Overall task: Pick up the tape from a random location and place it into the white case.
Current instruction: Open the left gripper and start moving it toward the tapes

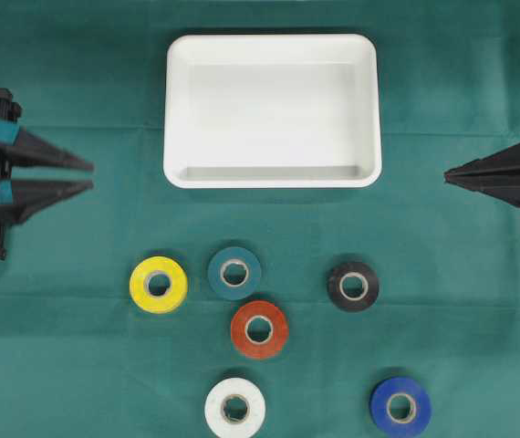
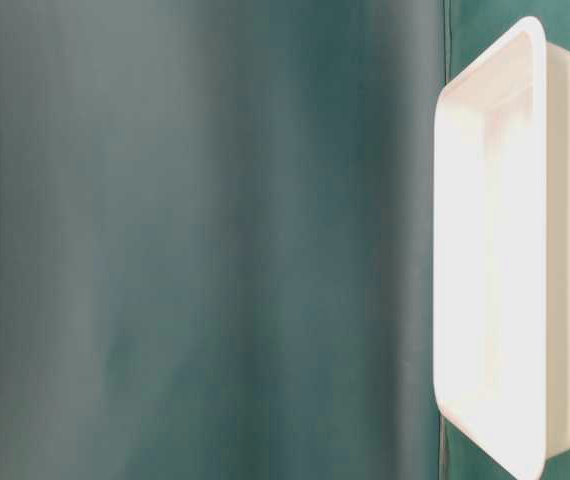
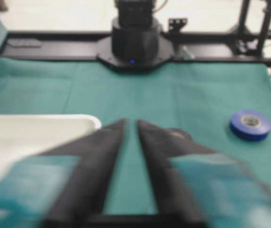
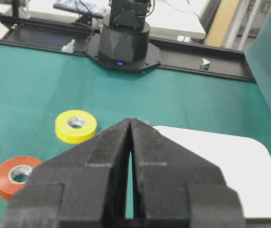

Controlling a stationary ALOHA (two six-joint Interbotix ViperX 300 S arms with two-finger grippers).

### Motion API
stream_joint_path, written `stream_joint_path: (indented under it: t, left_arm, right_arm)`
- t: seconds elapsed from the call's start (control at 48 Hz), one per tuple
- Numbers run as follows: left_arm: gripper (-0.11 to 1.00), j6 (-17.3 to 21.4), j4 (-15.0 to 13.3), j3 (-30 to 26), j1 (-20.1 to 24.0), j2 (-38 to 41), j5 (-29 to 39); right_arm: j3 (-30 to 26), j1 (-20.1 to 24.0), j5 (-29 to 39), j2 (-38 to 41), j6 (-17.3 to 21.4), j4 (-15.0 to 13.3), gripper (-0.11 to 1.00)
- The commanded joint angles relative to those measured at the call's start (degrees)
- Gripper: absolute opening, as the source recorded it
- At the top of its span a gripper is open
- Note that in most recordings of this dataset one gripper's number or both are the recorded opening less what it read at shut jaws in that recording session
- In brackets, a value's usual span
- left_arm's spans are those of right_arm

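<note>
Six tape rolls lie flat on the green-covered table (image 1: 479, 301), core holes up, in the lower half of the overhead view: yellow tape (image 1: 158, 285) at left, teal tape (image 1: 234, 272) beside it, red tape (image 1: 259, 329) just below the teal one and close to it, black tape (image 1: 353, 286) to the right, white tape (image 1: 235, 407) and blue tape (image 1: 400, 406) along the bottom edge. Lying flat and mostly apart, each roll leaves its outer wall free for a pinch from above; the teal and red pair is the tightest spot. The white case (image 1: 272, 46) sits in the upper centre, open side up and empty, probably placed centrally so either arm can reach it. The left tool (image 1: 88, 175) waits at the left edge, level with the case, with its two fingers slightly apart and nothing between them; the yellow roll is the nearest to it, down and to the right. The right tool (image 1: 448, 175) waits at the right edge with its fingers pressed together and empty; the black roll lies down and to the left of it. No roll is touched yet.
</note>
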Motion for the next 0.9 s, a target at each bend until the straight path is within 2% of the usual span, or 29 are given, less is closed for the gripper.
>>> stream_joint_path:
  t: [0.0, 0.042, 0.083, 0.146, 0.209, 0.313, 0.375, 0.647, 0.876]
  left_arm:
    - [0.46, 0.0, 0.0, -1.41, -0.18, 0.53, 0.0]
    - [0.59, 0.09, 0.0, -1.41, -0.18, 0.44, 0.09]
    - [0.71, 0.09, 0.0, -1.41, -0.18, 0.44, 0.18]
    - [0.87, 0.09, 0.0, -1.41, -0.18, 0.44, 0.26]
    - [0.97, 0.09, 0.0, -1.41, -0.18, 0.44, 0.26]
    - [0.98, 0.09, 0.0, -1.41, -0.18, 0.44, 0.26]
    - [0.98, 0.09, 0.0, -1.41, -0.18, 0.44, 0.26]
    - [0.98, -0.7, 0.0, -1.49, -0.26, 0.44, 0.35]
    - [0.98, -1.49, 0.0, -1.49, -5.98, 0.44, 1.14]
  right_arm:
    - [-1.49, 0.0, -0.18, 0.26, 0.18, -0.09, 0.01]
    - [-1.49, 0.0, -0.18, 0.26, 0.18, -0.09, 0.04]
    - [-1.49, 0.0, 0.0, 0.35, 0.18, -0.09, 0.12]
    - [-1.49, 0.0, 0.35, 0.35, 0.18, 0.09, 0.28]
    - [-1.67, 0.0, 0.79, 0.35, 0.09, 0.0, 0.48]
    - [-1.76, 0.0, 1.58, 0.35, 0.09, 0.0, 0.78]
    - [-1.93, 0.0, 2.02, 0.35, 0.09, 0.0, 0.89]
    - [-2.02, 0.0, 2.29, 0.35, 0.09, 0.0, 0.9]
    - [-2.02, -0.09, 2.72, 0.35, 0.09, 0.0, 0.9]
